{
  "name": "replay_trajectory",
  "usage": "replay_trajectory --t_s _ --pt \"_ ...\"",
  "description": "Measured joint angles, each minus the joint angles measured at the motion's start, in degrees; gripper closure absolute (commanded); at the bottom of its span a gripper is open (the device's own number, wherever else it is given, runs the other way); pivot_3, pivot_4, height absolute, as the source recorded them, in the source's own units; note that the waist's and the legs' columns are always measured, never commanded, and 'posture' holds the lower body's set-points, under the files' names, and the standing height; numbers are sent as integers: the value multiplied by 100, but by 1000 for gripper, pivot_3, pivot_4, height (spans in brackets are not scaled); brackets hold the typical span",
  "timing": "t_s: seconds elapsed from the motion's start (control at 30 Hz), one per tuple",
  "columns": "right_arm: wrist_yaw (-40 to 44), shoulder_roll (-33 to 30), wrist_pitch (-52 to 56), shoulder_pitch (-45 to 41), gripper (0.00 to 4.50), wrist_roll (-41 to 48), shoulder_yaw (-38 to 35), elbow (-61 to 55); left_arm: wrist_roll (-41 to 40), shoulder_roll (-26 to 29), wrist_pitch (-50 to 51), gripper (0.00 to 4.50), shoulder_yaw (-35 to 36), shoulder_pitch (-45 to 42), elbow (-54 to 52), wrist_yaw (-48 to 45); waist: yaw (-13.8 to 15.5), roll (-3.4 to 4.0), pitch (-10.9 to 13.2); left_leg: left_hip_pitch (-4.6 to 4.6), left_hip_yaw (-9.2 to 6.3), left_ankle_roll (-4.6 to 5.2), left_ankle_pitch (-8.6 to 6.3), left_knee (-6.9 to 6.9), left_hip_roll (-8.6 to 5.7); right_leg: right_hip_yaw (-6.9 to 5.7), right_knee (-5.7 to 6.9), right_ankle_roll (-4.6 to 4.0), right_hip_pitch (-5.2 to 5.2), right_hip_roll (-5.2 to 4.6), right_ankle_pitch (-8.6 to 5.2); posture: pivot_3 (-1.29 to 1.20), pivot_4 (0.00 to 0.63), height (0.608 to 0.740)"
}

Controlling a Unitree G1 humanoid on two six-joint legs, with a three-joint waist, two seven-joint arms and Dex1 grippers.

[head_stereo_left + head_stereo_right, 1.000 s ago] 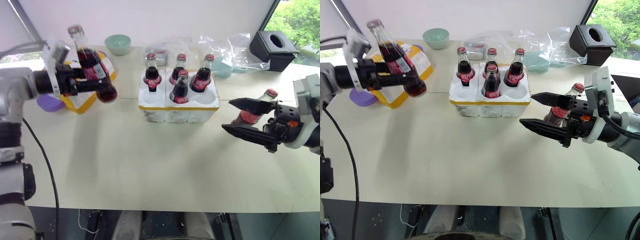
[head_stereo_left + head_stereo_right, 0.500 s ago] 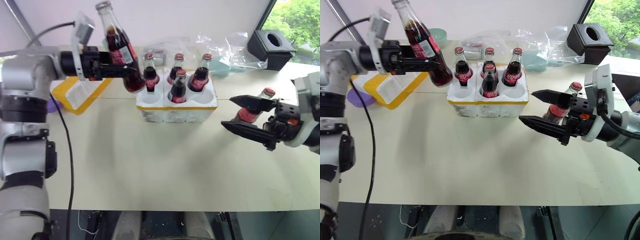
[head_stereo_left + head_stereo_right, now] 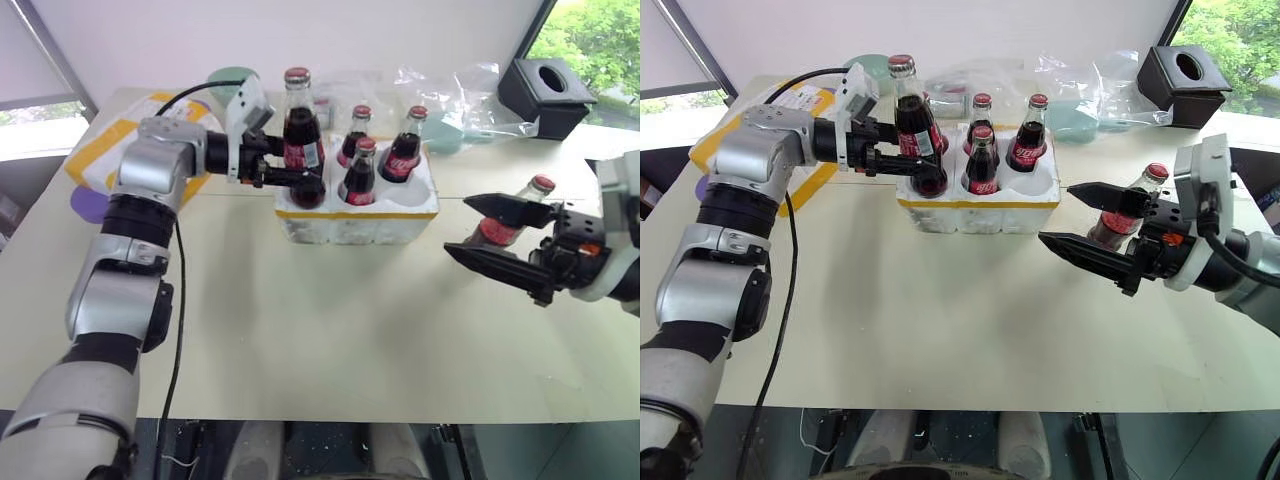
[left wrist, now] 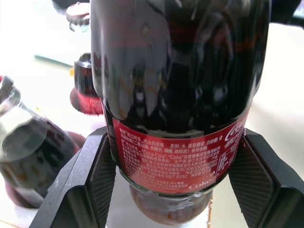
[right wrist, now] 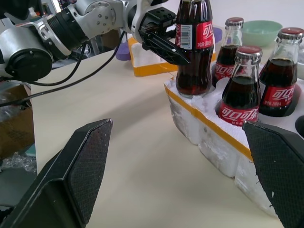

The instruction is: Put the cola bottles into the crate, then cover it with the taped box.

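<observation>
My left fingers [image 4: 97,183] are clamped on a cola bottle [image 3: 299,140], gripping it across the label, and the left gripper [image 3: 285,172] holds it upright right over the front-left well of the crate [image 3: 357,205]. From the right wrist view the bottle's base looks level with the well's rim, maybe just entering; I can't tell if it's seated. The right gripper [image 3: 498,236] hangs with its jaws spread wide and nothing between them, near the table's right edge, with the last loose bottle [image 3: 506,222] standing just behind it. Four bottles are already in the crate's wells, toward the back and middle. The taped box [image 3: 108,150] lies at the back-left corner of the tabletop [image 3: 300,330], behind my left arm. So I'm on bottle five. Next I reckon it wants a straight push down until it bottoms out, then letting go cleanly without tipping its neighbour.
</observation>
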Motion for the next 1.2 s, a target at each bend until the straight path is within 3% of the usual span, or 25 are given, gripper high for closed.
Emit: replay_trajectory --t_s 0.3,0.47,0.97,1.07,1.1,1.2 --pt "-102 3 -1 25 0 98 -5 -44 337 -168 -415 1753 42 -181 714 315 1 0 -1 16 0 0 0 11 -1 1 -7 -5 24 -1 2 0 150 739" --pt "-101 0 0 25 0 149 -6 -42 532 -246 -450 1753 22 -178 1122 365 -10 -5 2 -17 1 1 0 4 -1 1 6 5 -19 0 8 0 150 739" --pt "143 1 -128 262 0 -264 55 -80 763 -498 -707 1753 53 232 958 490 2 -3 1 -11 2 1 0 6 -2 2 15 5 -17 0 8 0 150 739" --pt "244 -4 -176 273 0 -356 55 -86 773 -542 -758 277 73 280 950 590 2 -2 -2 1 2 1 0 9 -2 2 13 5 -1 0 8 0 150 739" --pt "283 -9 -189 281 0 -402 55 -91 773 -547 -779 59 75 289 945 608 2 -2 -2 4 1 1 0 9 -2 2 12 5 2 0 8 0 150 739" --pt "435 -35 -241 297 0 -557 56 -97 772 -555 -784 59 86 325 928 625 2 0 -4 13 1 1 0 11 -2 2 8 5 15 0 8 0 150 739"
